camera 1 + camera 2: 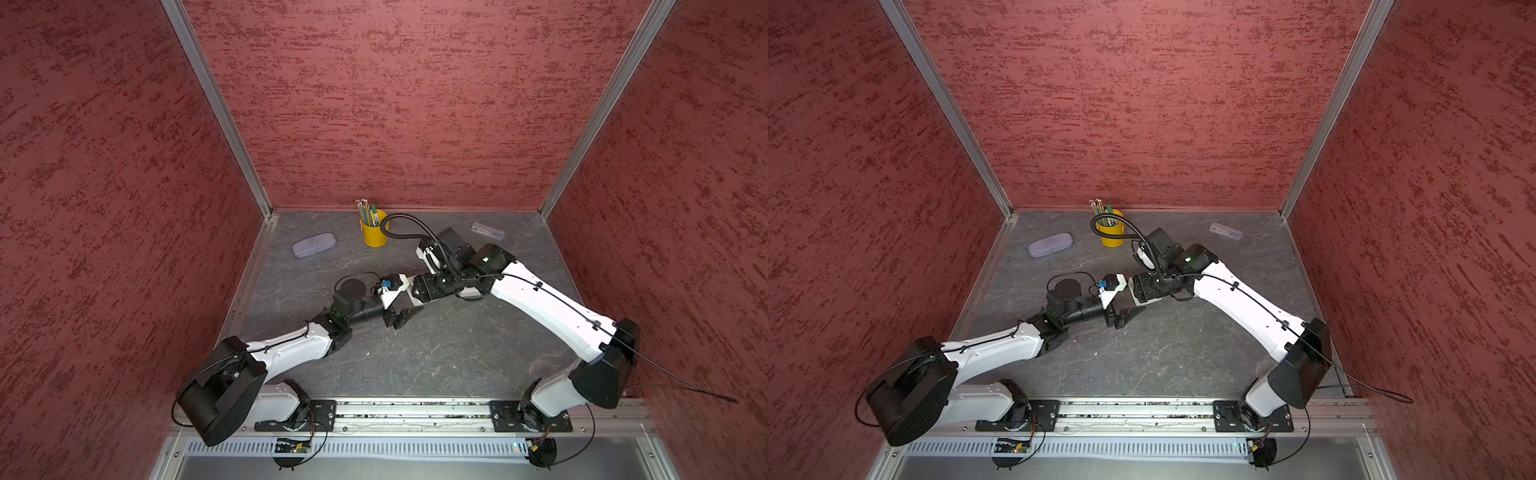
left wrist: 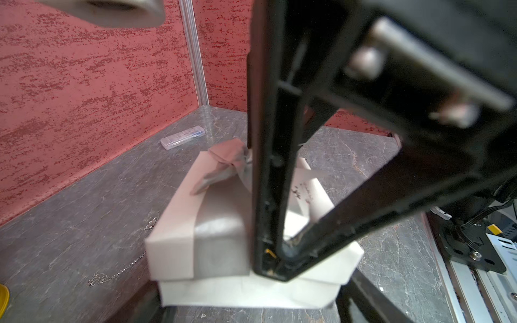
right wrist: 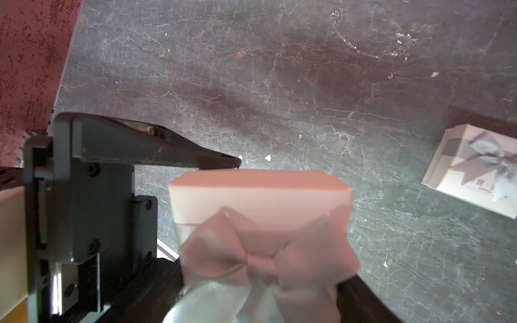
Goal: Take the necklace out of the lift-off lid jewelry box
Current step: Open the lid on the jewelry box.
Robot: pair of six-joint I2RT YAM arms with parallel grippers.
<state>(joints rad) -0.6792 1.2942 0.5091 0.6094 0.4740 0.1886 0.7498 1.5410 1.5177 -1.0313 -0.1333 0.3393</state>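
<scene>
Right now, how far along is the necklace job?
Done: necklace lies on the table, outside the box. In hand: right gripper clamps the box; lid sits squarely on it, left gripper at its edge. Left: probably pass the box to the left gripper and let go.

Bow box [image 3: 260,193] [image 3: 458,179] x2, arm [image 1: 291,349] [image 1: 548,307] x2, case [image 1: 313,244] [image 1: 487,231] x2; necklace [image 3: 404,41], pencil cup [image 1: 374,237] 1 ea.

Satin bow [image 3: 265,260], matt card lid [image 3: 260,193]
</scene>
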